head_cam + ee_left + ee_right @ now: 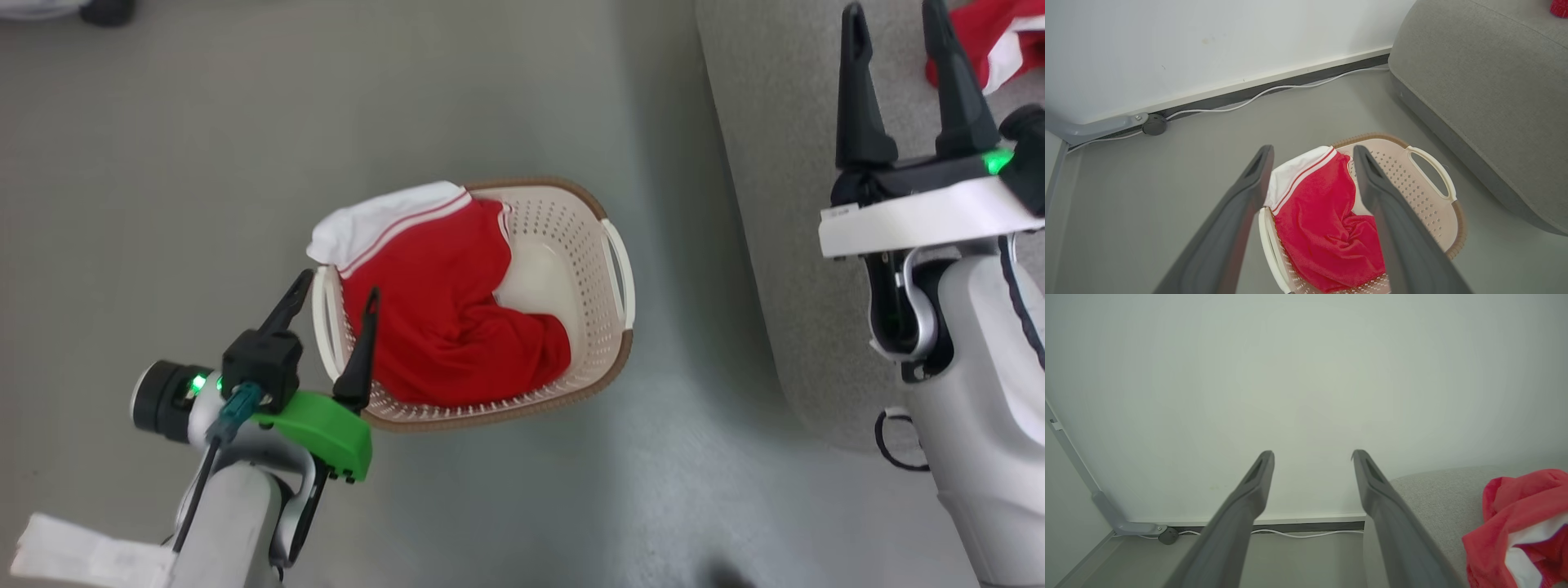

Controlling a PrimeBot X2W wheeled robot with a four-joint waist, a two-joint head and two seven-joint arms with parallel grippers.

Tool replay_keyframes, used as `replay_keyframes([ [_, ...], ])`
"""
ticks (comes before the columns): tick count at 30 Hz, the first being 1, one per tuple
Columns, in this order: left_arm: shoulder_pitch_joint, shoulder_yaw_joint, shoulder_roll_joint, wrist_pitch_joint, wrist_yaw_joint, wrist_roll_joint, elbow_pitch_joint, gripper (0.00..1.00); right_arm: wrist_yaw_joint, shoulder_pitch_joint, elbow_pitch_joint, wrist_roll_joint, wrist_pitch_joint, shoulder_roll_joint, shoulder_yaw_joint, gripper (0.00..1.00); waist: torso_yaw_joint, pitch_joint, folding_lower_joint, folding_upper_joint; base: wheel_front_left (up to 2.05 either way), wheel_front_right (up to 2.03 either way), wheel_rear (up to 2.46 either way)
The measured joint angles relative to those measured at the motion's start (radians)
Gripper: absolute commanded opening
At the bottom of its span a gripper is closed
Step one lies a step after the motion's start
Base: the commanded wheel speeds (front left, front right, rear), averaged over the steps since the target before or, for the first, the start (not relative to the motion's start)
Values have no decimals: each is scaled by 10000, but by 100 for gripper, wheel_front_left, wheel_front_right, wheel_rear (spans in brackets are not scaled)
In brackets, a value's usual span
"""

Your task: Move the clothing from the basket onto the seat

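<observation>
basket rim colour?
Brown with a woven look. The basket rim tops cream-white perforated walls. It shows best in the head view.

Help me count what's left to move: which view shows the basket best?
The head view: nearly the whole basket shows from above, one red garment inside. The left wrist view has it partly behind the left fingers and cut at the bottom edge. The right wrist view faces the wall and seat.

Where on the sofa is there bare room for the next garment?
The sofa is bare from its rounded edge beside the basket across to the red garment lying on it. Crowded: most of the basket, under the remaining clothing.
</observation>
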Motion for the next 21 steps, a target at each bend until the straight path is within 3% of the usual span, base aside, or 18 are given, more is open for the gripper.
replay_keyframes([
  [21,-2402,-535,-136,472,-182,882,1584,100,217,-2481,-535,0,0,424,178,100,-920,2841,1,0,0,0,0],
])
